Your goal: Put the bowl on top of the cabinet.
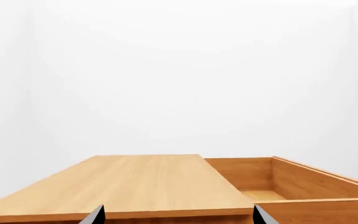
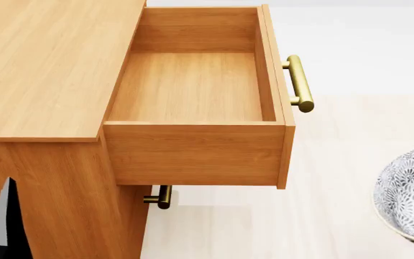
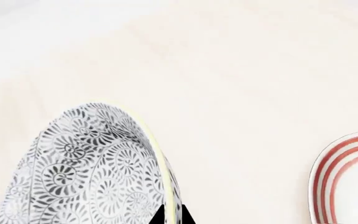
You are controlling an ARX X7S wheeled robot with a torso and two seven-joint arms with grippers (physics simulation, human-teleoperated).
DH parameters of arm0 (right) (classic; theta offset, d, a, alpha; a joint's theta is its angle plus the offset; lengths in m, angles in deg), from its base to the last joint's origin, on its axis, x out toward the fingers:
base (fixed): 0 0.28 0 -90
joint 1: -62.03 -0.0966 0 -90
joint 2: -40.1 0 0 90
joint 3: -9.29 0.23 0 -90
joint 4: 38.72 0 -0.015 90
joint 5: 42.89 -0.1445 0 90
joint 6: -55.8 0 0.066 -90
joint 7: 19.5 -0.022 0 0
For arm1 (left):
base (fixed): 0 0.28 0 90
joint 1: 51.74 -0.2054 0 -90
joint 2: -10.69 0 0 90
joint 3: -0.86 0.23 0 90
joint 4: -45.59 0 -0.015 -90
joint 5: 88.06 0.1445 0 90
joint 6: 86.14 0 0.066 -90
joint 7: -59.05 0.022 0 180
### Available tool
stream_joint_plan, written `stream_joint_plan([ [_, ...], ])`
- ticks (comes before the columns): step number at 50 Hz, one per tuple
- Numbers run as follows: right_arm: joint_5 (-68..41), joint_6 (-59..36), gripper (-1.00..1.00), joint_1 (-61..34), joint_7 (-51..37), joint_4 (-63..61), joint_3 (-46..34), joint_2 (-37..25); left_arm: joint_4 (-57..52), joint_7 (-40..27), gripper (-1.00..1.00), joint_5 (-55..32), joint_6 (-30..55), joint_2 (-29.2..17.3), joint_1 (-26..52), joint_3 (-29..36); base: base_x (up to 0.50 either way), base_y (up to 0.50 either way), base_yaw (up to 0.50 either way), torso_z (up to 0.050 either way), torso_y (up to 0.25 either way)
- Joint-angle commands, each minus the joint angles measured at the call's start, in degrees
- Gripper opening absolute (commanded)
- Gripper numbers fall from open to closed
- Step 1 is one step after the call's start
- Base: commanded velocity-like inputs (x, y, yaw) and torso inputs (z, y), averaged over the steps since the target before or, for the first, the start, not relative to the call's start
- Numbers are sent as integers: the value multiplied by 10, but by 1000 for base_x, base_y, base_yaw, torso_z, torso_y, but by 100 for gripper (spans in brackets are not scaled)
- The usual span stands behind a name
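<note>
The bowl (image 3: 86, 172), white with a dense grey floral pattern and a thin yellow-green rim, is held up off the floor on its side. My right gripper (image 3: 171, 215) is shut on its rim, one dark fingertip on each side of the wall. In the head view the bowl (image 2: 408, 197) shows at the right edge, well to the right of the cabinet (image 2: 41, 70). The cabinet's flat wooden top (image 1: 129, 182) lies just beyond my left gripper (image 1: 177, 215), whose fingertips stand wide apart with nothing between them.
The cabinet's top drawer (image 2: 192, 86) is pulled out and holds nothing; its brass bar handle (image 2: 299, 82) sticks out to the right. A second brass handle (image 2: 160, 197) shows lower down. A red-ringed white plate (image 3: 347, 182) lies on the pale floor near the bowl.
</note>
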Motion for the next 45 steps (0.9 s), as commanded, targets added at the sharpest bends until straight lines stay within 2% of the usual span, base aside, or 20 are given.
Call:
stream_joint_plan([
  [1,-32,-76,-100,-75,-62,-42,26,-13,-15,-7,100,-13,5,-7,5,-4,0,0,0,0,0],
  [8,-42,-116,-100,-144,-95,-48,24,-21,-24,-14,100,-22,9,-12,8,-4,0,0,0,0,0],
  [11,-39,-138,-100,-182,-98,-44,-5,-32,-27,-17,100,-24,12,-13,11,-1,0,0,0,0,0],
  [17,-37,-184,-100,-309,-139,-10,-31,-27,-35,-25,100,-32,13,-21,16,1,0,0,0,0,0],
  [21,-18,-187,-100,-400,-129,27,-106,-18,-38,-34,100,-34,9,-27,20,7,0,0,0,0,0],
  [25,-7,-182,-100,-483,-112,105,-145,23,-41,-57,100,-42,-1,-48,33,29,0,0,0,0,0],
  [28,23,-152,-100,-542,-81,158,-204,50,-41,-77,100,-49,-9,-61,48,48,0,0,0,0,0],
  [34,49,-83,-100,-623,-20,276,-236,111,-37,-87,100,-49,-20,-67,55,67,0,0,0,0,0],
  [36,56,-53,-100,-644,-21,323,-226,131,-38,-91,100,-51,-22,-70,59,70,0,0,0,0,0],
  [39,85,-12,-100,-686,29,391,-264,161,-37,-96,100,-53,-25,-74,62,75,0,0,0,0,0],
  [40,88,-2,-100,-700,40,420,-265,170,-39,-99,100,-56,-25,-77,66,76,0,0,0,0,0],
  [41,75,26,-100,-707,12,447,-229,175,-40,-102,100,-58,-27,-80,69,78,0,0,0,0,0],
  [42,50,43,-100,-725,41,486,-198,187,-40,-105,100,-60,-36,-86,69,78,0,0,0,0,0],
  [44,64,49,-100,-743,59,517,-213,198,-40,-112,100,-64,-44,-94,73,82,0,0,0,0,0],
  [45,48,61,-100,-753,55,535,-189,202,-40,-115,100,-63,-47,-97,75,86,0,0,0,0,0],
])
